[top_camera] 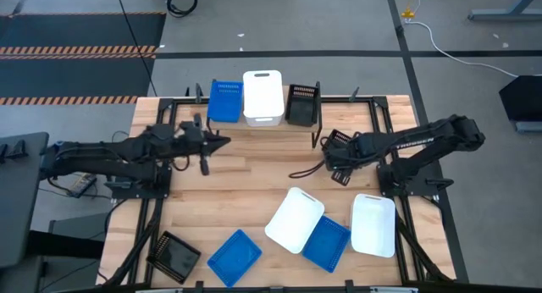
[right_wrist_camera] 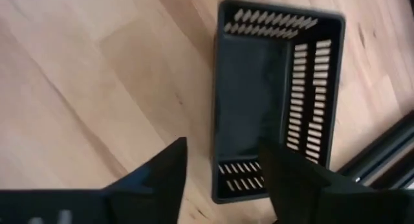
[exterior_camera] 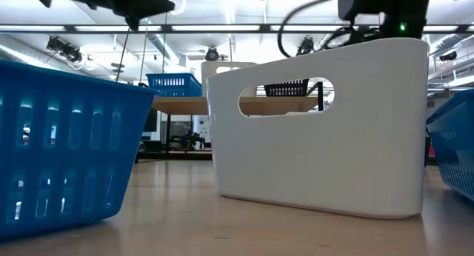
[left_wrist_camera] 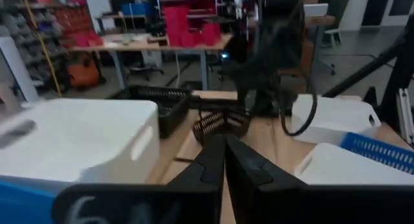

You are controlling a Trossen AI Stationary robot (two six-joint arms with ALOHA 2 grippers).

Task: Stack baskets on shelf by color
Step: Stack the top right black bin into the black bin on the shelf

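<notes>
Right wrist view: right gripper (right_wrist_camera: 223, 169) jaws wide, black basket (right_wrist_camera: 275, 98) just beyond them on the counter (right_wrist_camera: 77, 75), its left long wall between the tips, not gripped. Left gripper (top_camera: 222, 141) jaws pinched together, empty, hovering mid-counter near the shelf (top_camera: 339, 102). Shelf carries one blue, one white (top_camera: 262, 96), one black basket. Low view: white basket (exterior_camera: 318, 137) blocks most of the shelf; both grippers cut off.

3 blue baskets (top_camera: 235, 257), 3 white baskets (top_camera: 373, 224), 3 black baskets (top_camera: 174, 256), 1 shelf (top_camera: 332, 109), 2 arms.
</notes>
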